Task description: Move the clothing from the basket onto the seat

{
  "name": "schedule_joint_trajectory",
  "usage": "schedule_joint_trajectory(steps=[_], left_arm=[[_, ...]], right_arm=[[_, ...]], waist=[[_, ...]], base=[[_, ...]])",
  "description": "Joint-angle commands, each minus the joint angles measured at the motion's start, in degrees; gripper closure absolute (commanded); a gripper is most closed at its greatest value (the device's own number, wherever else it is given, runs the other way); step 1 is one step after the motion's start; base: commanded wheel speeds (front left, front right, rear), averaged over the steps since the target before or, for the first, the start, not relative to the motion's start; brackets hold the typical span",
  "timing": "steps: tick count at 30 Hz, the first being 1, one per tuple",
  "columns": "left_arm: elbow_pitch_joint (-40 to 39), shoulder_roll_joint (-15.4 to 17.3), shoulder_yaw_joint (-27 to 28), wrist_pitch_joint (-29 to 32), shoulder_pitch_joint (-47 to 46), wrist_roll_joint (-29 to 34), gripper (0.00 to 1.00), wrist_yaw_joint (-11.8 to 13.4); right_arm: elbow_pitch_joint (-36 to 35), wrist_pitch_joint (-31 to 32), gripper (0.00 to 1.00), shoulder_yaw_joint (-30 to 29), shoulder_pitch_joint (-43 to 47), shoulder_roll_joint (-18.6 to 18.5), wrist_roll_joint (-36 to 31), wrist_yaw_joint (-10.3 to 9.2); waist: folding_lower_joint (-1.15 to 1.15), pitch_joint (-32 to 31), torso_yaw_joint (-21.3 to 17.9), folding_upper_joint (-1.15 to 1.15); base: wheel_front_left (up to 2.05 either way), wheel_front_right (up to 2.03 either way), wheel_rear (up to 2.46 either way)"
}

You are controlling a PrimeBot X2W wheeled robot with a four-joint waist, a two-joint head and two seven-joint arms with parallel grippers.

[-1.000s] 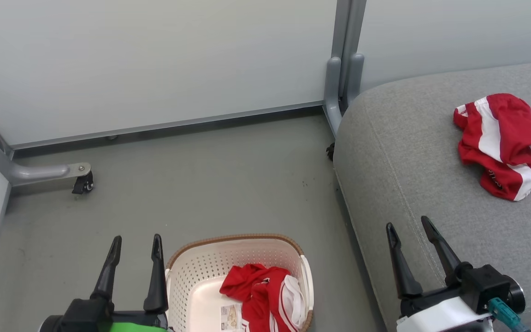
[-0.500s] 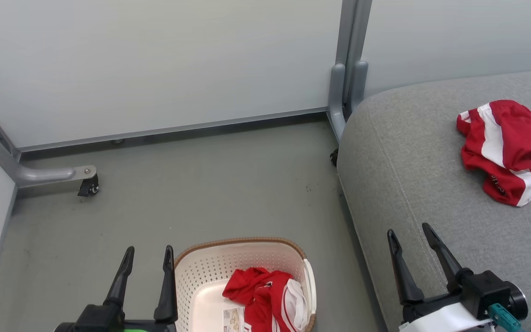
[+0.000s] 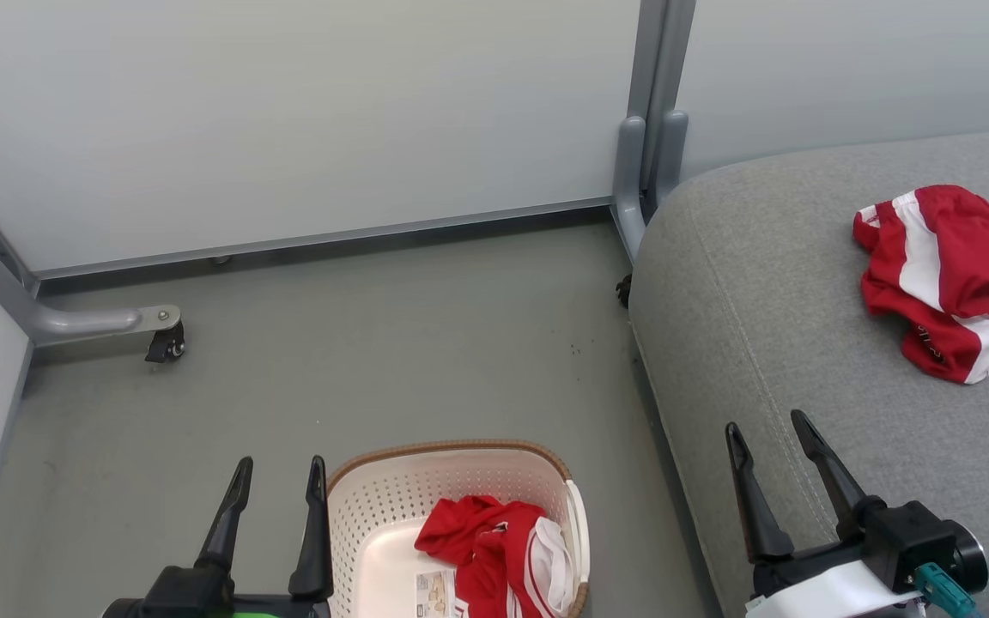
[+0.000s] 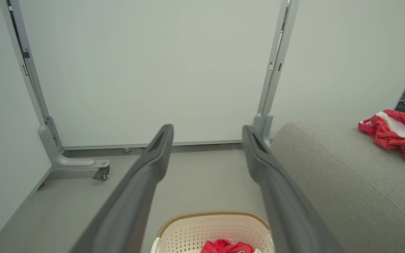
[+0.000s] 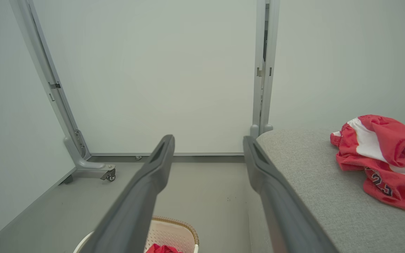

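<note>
On the floor [image 3: 374, 343] just left of the seat [image 3: 803, 343], the basket [image 3: 391, 506] stands between the robot's arms, probably so that either one can dip into it. A red garment [image 3: 486, 549] lies bunched against the basket's right wall, beside a paper label [image 3: 433, 592]. The second garment [image 3: 941, 275] lies crumpled on the seat, well back from its edge, so the job looks half done. The left gripper [image 3: 280, 463] hovers just left of the basket, jaws wide with nothing between them. It looks the better placed to go in for the garment. The right gripper [image 3: 764, 422] hangs over the seat's near edge, equally wide and empty, which fits an arm with nothing to carry. The head view looks down, so it gives the basket's inside, the label, and how far apart the two garments lie. The wrist views look level along the fingers. They take in the pale panels [image 4: 153, 70] to a greater height, but of the basket they catch little more than the far rim and a scrap of red at the bottom edge. They also show dark numerals [image 5: 378, 182] printed on the second garment, which the head view barely hints at. The left wrist view adds a dark gap past the rightmost panel, and what sits there is too small to tell.
</note>
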Motion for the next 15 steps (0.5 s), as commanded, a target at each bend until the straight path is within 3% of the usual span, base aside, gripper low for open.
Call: schedule_joint_trajectory(steps=[1, 15], left_arm=[[0.0, 0.2, 0.0, 0.0, 0.4, -0.1, 0.0, 0.2], [0.6, 0.2, -0.6, 0.0, -2.0, 0.5, 0.0, -1.1]], right_arm=[[-0.3, -0.2, 0.0, -0.1, -0.4, -0.1, -0.6, -0.06], [-0.8, -0.2, 0.0, -0.8, -2.1, -0.1, -1.1, -0.06]], waist=[[0.01, 0.1, -0.1, 0.0], [0.01, 4.3, -0.8, 0.0]], base=[[0.0, 0.0, 0.0], [0.0, 0.0, 0.0]])
